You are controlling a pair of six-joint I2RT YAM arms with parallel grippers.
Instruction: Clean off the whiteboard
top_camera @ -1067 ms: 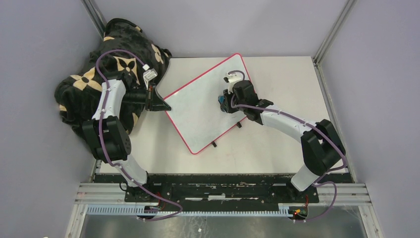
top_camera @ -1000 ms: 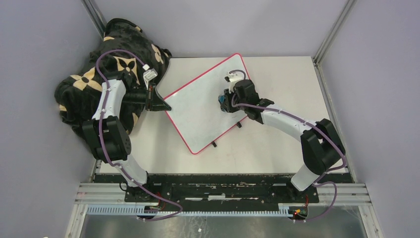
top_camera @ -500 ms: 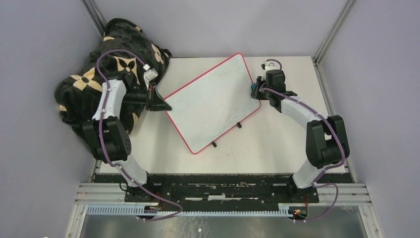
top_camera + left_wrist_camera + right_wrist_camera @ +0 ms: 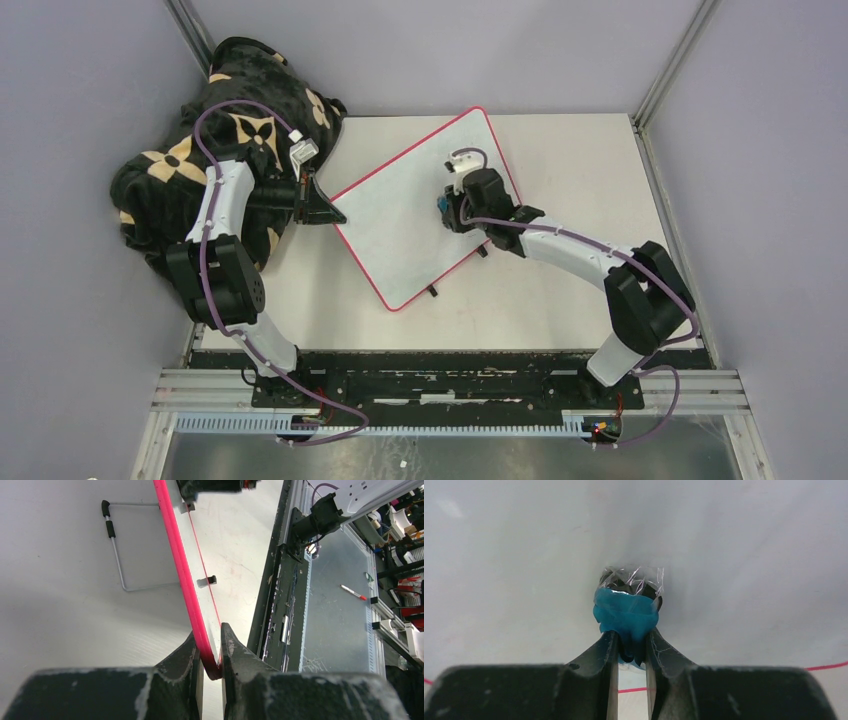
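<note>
Wiping the whiteboard (image 4: pixel 400 225), askew on the tabletop (image 4: pixel 580 160), the right claw (image 4: pixel 446 209) presses its clamped blue eraser (image 4: pixel 626 614) near the middle while the left claw (image 4: pixel 210 656) pinches the 9 o'clock rim (image 4: pixel 184 577); next, probably sweeping toward 7 o'clock.

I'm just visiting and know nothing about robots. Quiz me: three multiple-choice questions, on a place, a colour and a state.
1. Where does the patterned blanket lie? A far-left corner; B near-right corner; C table's middle.
2. What colour is the pad in the right gripper? A yellow; B red; C blue.
3. What is the left gripper doing? A hanging open; B clamping the rim of the whiteboard; C holding a pen.
Answers: 1 A, the top view shows it there. 2 C, the right wrist view shows blue. 3 B, its fingers pinch the red rim.
</note>
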